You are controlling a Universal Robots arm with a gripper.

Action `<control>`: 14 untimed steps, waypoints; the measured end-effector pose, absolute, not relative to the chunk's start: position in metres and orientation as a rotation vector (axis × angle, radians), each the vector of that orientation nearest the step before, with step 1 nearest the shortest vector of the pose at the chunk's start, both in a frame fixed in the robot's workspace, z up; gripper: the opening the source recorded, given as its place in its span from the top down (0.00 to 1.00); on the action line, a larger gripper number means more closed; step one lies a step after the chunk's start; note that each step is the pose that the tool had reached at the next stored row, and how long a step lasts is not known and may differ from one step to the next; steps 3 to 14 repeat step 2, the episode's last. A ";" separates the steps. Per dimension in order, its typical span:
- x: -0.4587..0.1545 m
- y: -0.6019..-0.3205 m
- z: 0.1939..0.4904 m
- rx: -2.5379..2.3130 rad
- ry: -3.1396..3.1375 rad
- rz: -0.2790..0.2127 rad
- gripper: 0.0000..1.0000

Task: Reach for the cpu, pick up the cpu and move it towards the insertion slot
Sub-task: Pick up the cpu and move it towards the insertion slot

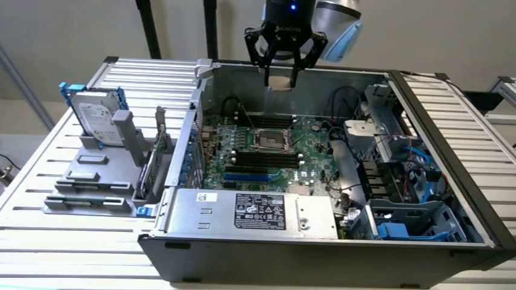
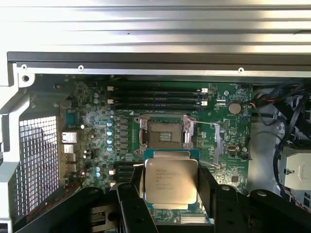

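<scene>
Aloft, hand (image 1: 283,77) grips cpu (image 2: 170,181) over insertion slot (image 2: 165,133) (open case (image 1: 451,199)).

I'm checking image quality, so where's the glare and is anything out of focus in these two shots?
Exterior view: even light, slightly soft, blue LED glow above the gripper. Wrist view: the cpu top reflects light with blurred print; the insertion slot frame glints; gripper fingers are dark.
</scene>
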State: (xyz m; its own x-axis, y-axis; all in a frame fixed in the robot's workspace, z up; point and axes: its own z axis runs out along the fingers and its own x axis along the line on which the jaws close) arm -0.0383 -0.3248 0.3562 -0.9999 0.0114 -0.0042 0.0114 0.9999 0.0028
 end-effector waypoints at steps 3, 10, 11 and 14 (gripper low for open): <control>-0.038 -0.325 0.356 0.018 3.137 0.004 0.45; -0.038 -0.325 0.356 0.018 3.137 0.004 0.45; -0.038 -0.325 0.356 0.018 3.137 0.004 0.45; -0.038 -0.325 0.356 0.018 3.137 0.004 0.45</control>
